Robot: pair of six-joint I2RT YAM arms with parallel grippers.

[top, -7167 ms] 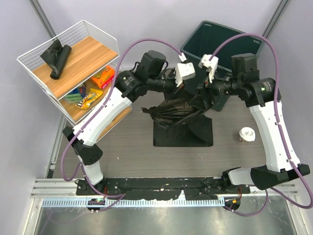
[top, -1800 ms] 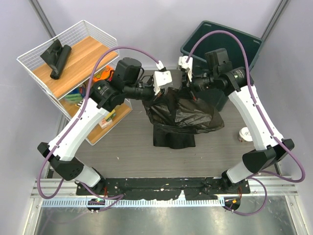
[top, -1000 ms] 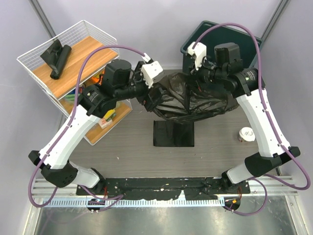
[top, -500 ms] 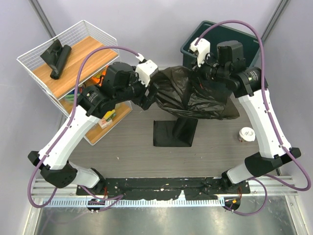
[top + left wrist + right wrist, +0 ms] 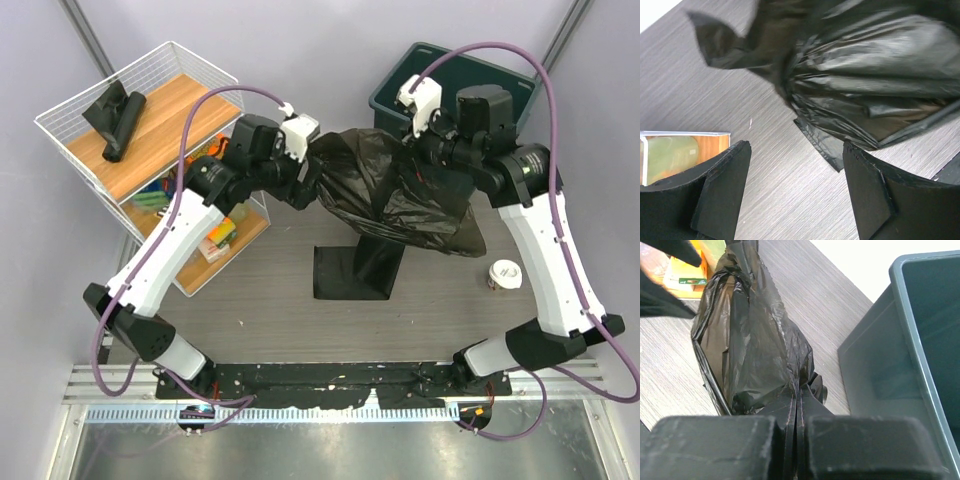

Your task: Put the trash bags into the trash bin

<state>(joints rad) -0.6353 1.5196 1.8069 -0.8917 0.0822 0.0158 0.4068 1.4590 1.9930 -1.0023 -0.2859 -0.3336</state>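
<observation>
Beside bin: one sack, pinched in right jaws; left jaws open, empty. We should lift its hanging tail over the rim before releasing.

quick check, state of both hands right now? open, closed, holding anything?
Left hand: open, nothing between its fingers.
Right hand: closed, pinching the black bag.

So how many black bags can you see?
1: a crinkled sack in the right pincer.
</observation>
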